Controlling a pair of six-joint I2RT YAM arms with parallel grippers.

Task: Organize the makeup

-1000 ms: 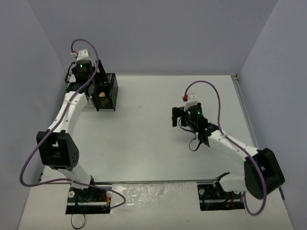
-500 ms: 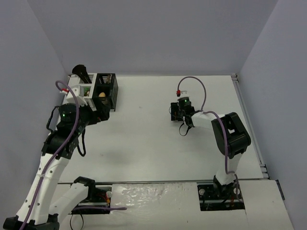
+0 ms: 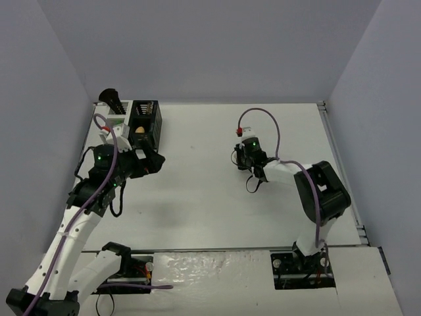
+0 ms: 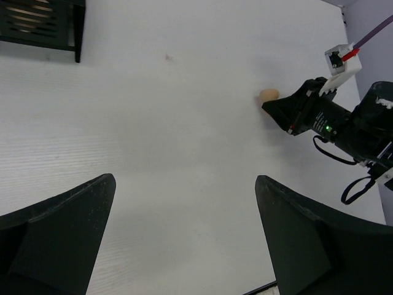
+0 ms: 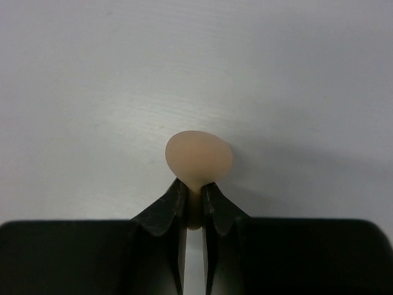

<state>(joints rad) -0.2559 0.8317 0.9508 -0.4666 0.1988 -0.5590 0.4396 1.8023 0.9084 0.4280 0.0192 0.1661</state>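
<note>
A peach egg-shaped sponge point(image 5: 198, 157) sticks out in front of my right gripper point(image 5: 195, 185), which is shut on its narrow end, squeezing it thin. In the left wrist view the same sponge point(image 4: 268, 94) shows at the tip of the right gripper point(image 4: 270, 106), right of the table's middle. From above, the right gripper point(image 3: 241, 155) hides the sponge. My left gripper point(image 4: 184, 178) hangs open over bare table with nothing between its fingers, and is seen from above point(image 3: 155, 162) just in front of the bins. Another peach sponge point(image 3: 139, 130) rests in the black bin point(image 3: 146, 110).
A white slatted bin point(image 3: 119, 122) stands beside the black one at the back left, with a dark brush head point(image 3: 108, 98) rising from it. The black bin's corner point(image 4: 37, 21) shows top left in the left wrist view. Grey walls enclose the white table point(image 3: 197, 191).
The right gripper has closed on the peach sponge. The left arm has drawn back from over the bins toward the table's middle, its jaws opening wider.
</note>
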